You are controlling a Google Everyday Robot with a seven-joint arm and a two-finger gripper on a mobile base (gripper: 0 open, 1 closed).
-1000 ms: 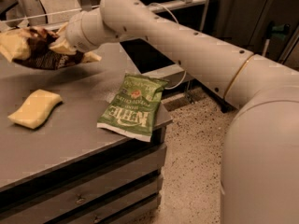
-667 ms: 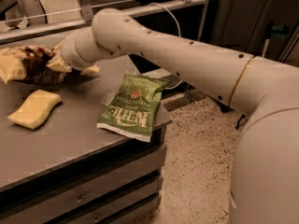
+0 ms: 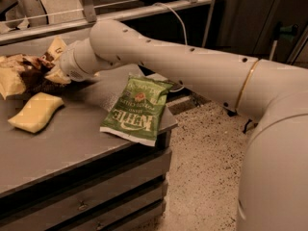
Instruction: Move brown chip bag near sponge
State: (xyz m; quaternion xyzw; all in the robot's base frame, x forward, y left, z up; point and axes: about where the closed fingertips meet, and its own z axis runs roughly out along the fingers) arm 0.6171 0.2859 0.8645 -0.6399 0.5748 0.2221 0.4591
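Note:
The brown chip bag [image 3: 23,73], crinkly dark brown with pale yellow ends, is at the far left of the grey table [image 3: 72,143], just behind the sponge. The sponge [image 3: 36,112] is a pale yellow slab with rounded edges lying flat on the table. My gripper [image 3: 52,71] is at the bag's right side, at the end of the long white arm that reaches in from the right, and it is opening to let go of the bag. The bag's left part is cut off by the frame edge.
A flat green chip bag [image 3: 137,109] with white lettering lies near the table's right front corner. Metal rails [image 3: 120,8] run behind the table. Speckled floor [image 3: 202,167] lies to the right, and drawers [image 3: 96,196] sit below the tabletop.
The gripper has carried the brown bag left and down, so it is now close behind the sponge. The sponge and green bag have not moved.

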